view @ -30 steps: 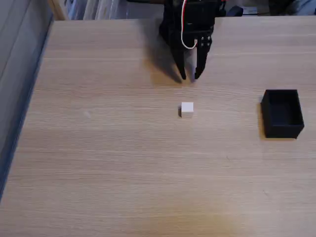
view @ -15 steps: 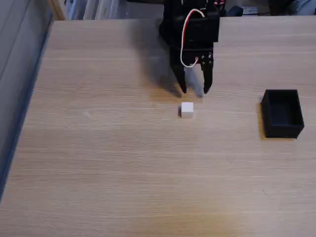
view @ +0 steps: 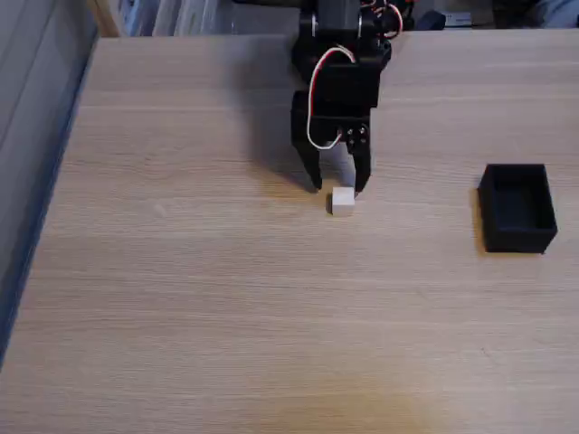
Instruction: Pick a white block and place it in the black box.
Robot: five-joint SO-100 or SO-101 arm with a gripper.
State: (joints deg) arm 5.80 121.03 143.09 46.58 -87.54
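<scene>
Small plain white block point(view: 342, 201) sits square on the table point(view: 181, 271).

Fixed view: block point(view: 343, 201) sits on the surface point(view: 226, 298), roughly mid-width, in the upper half of the frame. Claw point(view: 338, 185) comes in from the far edge, tips pointing toward the camera, spread, just behind the block; right tip right at the block's far corner, contact unclear. Box point(view: 517, 207) on the surface well right of the block, near the right edge, about level with it.
</scene>
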